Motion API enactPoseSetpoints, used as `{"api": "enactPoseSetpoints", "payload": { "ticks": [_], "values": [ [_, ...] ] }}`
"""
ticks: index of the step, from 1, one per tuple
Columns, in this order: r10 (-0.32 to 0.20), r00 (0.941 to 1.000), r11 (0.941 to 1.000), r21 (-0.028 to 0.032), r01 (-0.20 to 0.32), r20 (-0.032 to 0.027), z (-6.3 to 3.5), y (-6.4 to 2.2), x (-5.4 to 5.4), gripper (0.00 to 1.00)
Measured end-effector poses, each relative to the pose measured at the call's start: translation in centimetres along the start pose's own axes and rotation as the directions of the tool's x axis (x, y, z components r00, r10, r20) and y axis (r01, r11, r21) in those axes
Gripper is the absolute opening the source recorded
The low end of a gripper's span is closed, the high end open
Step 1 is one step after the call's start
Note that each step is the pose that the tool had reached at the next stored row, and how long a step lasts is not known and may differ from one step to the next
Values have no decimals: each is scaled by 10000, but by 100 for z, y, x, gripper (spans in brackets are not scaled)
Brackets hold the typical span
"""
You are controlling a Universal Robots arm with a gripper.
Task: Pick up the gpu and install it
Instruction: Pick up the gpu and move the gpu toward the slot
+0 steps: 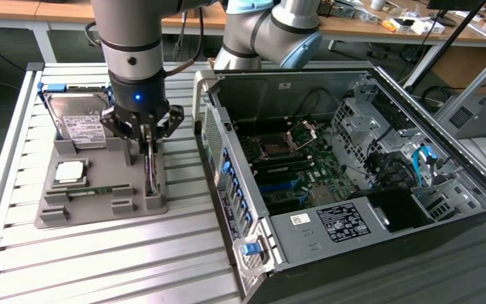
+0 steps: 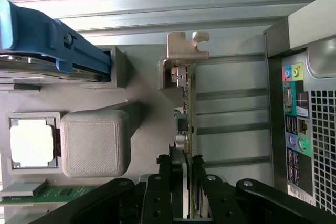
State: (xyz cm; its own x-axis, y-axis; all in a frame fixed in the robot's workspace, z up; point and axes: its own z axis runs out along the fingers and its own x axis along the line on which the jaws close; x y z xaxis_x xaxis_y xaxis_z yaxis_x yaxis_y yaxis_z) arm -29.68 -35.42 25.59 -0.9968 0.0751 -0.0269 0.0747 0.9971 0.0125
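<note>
1. Dominating the exterior view's right, the computer case (image 1: 226, 171) lies open with its main board exposed. No card stands in its slots as far as can be seen.
2. Beneath everything is a slatted metal table (image 1: 99, 259).
3. Reaching down over the exterior view's left, the robot arm (image 1: 133, 44) stands almost vertical above the parts.
4. A grey tray (image 1: 99, 212) sits on the table just beside the case and carries the loose parts in moulded seats.
5. A hard drive (image 1: 78, 117) leans in the tray's far corner, well apart from the gripper.
6. The graphics card (image 2: 188, 124) stands on its long edge in a slot on the side of the tray nearest the case, its lower edge apparently seated there. Its silver bracket (image 2: 184, 51) is at the end away from the gripper. The card is likely light and stiff but fragile. It is thin enough to twist or crack under side load, and its fan and small parts should not be squeezed. The bare upper edge of the board, near the middle of its length, looks the safest hold. A grip far toward one end would probably let it pivot.
7. The gripper (image 2: 186, 163) sits astride that upper edge. In the wrist view one finger presses on each face, so it appears clamped on the card.
8. A processor (image 1: 70, 171) rests flat in its seat.
9. A memory stick (image 1: 91, 190) lies beside it.
</note>
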Motion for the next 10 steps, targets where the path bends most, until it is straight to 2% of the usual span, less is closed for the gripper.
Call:
{"api": "enactPoseSetpoints", "payload": {
  "ticks": [10],
  "values": [
    [0,10000,10000,0,0,0,-28,1,-1,27]
  ]
}}
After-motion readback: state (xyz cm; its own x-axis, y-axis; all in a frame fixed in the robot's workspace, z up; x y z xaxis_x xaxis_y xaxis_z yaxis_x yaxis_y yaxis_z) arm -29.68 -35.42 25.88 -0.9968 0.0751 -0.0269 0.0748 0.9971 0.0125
